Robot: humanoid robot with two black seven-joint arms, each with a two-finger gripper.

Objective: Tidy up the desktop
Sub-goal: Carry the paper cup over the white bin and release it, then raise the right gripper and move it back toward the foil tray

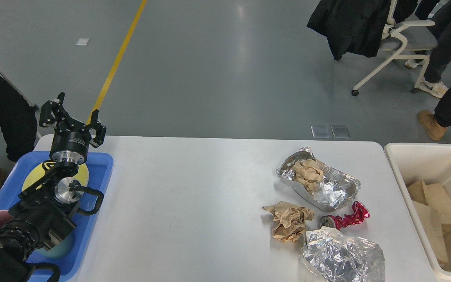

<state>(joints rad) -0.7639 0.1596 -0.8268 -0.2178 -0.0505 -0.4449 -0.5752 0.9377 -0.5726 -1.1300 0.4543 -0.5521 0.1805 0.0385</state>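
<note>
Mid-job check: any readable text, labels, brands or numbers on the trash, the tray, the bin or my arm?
Nothing in this view can be read.
Left gripper wrist ring: a small white print, too small to read.
Yellow plate in the blue tray: a black mark, mostly hidden by the arm, unreadable.
Crushed red can: no legible lettering.
Foil container, foil sheet, brown paper wad, cream bin, desktop: no text seen.

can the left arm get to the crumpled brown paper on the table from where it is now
Probably yes: the left end effector is open and empty above the blue tray, and bare desktop lies between it and the crumpled brown paper. Whether it stretches that far is uncertain.
</note>
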